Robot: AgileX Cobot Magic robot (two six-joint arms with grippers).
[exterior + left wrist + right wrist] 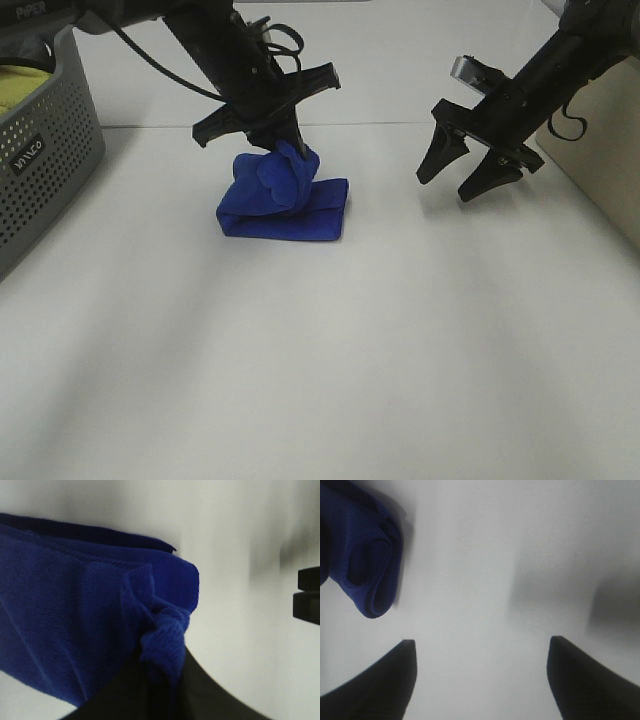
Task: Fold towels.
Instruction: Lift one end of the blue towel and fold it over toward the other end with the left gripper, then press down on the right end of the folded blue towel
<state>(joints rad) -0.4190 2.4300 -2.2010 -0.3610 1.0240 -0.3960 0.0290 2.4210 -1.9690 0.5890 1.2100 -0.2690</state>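
The royal-blue towel (285, 205) lies folded into a small thick bundle on the white table (330, 350), a little left of centre. My left gripper (288, 148) is shut on a bunched-up part of the towel and lifts that part above the folded rest; the pinched fold shows in the left wrist view (162, 637). My right gripper (468, 168) is open and empty, hovering above the table to the right of the towel. In the right wrist view the towel's rolled end (367, 570) lies beyond one of the fingertips (402, 662).
A grey perforated basket (40, 160) stands at the left edge with a yellow-green cloth (22, 85) in it. A beige board (605, 160) lies at the right edge, close behind my right arm.
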